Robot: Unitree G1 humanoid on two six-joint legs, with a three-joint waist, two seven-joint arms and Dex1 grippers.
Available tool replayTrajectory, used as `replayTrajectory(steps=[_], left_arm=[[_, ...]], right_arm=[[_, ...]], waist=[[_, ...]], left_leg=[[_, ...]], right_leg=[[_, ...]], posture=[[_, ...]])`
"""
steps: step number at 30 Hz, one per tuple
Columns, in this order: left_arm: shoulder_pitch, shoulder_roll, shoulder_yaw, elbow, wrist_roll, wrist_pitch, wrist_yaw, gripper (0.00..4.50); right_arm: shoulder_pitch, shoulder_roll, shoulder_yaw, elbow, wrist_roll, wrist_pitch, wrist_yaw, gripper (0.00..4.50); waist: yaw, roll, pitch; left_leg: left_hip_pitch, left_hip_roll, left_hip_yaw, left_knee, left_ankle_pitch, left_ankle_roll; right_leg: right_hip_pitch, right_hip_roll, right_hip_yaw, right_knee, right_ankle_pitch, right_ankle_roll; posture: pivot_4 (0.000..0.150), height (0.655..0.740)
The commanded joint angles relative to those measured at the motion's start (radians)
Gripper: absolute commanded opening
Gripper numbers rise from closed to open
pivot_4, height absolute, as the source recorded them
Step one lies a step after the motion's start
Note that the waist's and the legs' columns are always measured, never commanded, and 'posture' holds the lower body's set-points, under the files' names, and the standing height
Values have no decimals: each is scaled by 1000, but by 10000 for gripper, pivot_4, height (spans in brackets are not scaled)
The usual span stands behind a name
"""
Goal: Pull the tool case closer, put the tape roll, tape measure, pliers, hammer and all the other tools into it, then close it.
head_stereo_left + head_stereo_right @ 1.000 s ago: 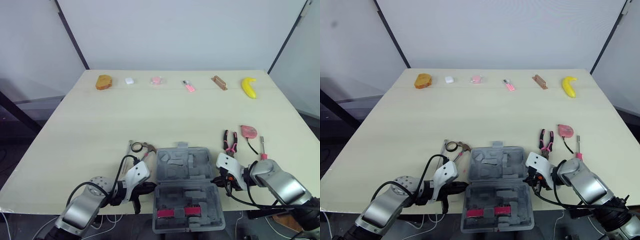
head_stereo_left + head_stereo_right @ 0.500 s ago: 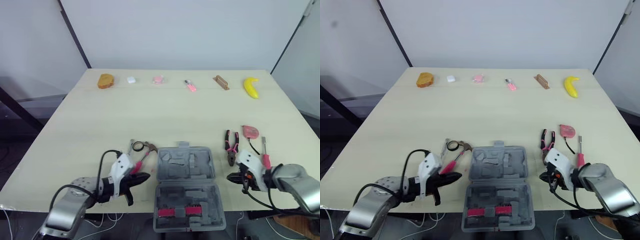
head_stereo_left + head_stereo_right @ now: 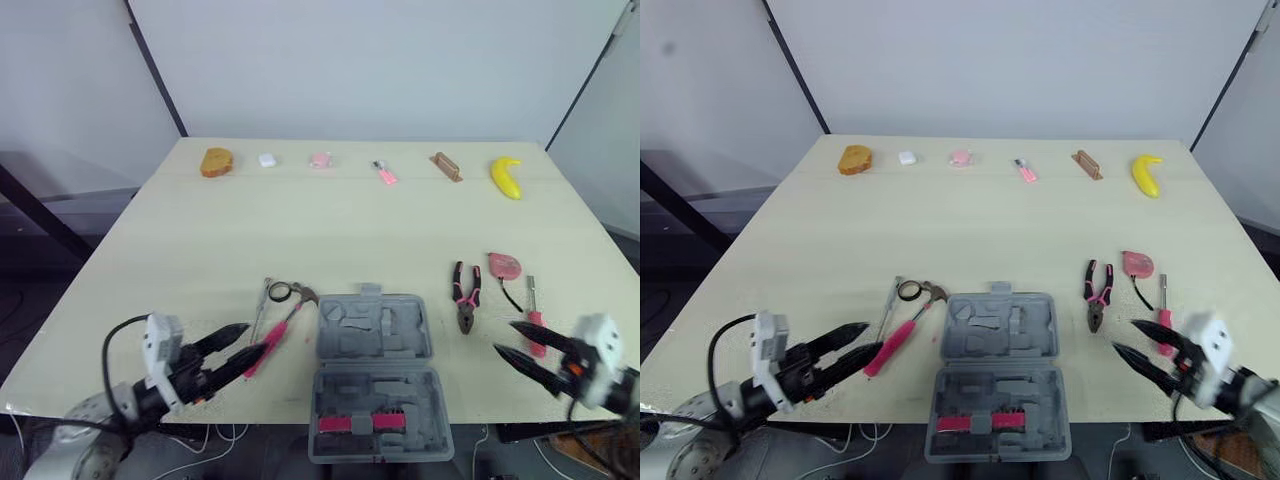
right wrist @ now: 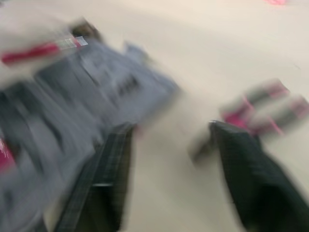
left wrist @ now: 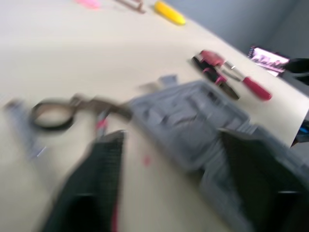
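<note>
The left gripper [image 3: 252, 340], fingers spread, points toward 2 o'clock, its tips in the air above the hammer [image 3: 281, 322], which runs toward 1 o'clock at 9 o'clock of the open tool case [image 3: 375, 345], well apart from the equally spread right gripper [image 3: 505, 336].

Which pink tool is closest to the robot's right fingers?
The pink-handled screwdriver, right beside those fingers; the pliers and tape measure lie farther away.
</note>
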Motion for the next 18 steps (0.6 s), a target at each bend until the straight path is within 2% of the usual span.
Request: replayTrajectory(steps=[1,4,6,10,15,18], left_arm=[[46,41,84,90,12,-69,-66,45000],[79,75,124,214,42,-130,-118,45000],[81,93,127,282,59,-170,-152,45000],[56,110,112,292,60,-179,-171,45000],[-24,161,54,145,68,-98,-106,45000],[-128,241,-6,63,103,-18,-54,45000]], right_arm=[[58,-34,-122,62,51,-75,79,44888],[106,-55,-183,138,77,-110,144,44888],[112,-66,-204,208,76,-145,174,44888],[89,-84,-206,249,89,-162,190,44888],[30,-92,-132,61,179,-16,142,44888],[-53,-100,-34,-77,216,70,89,44888]], waist=[[-2,-1,0],[-4,-1,1],[-5,-2,1],[-3,-3,1],[1,-3,1],[-1,-3,1]], left_leg=[[1,0,1,-1,0,0],[12,2,7,-3,0,0],[14,3,8,-3,0,0],[14,3,11,-3,0,0],[14,5,11,-3,0,0],[13,6,10,-3,0,0]], right_leg=[[0,0,1,0,-2,-2],[6,0,5,0,-6,-2],[6,1,5,0,-7,-2],[6,0,8,0,-7,-2],[6,-1,9,0,-6,-2],[6,0,8,1,-5,-4]], posture=[[1500,7400],[1500,7400],[1500,7400],[1500,7400],[1500,7400],[1500,7400]])
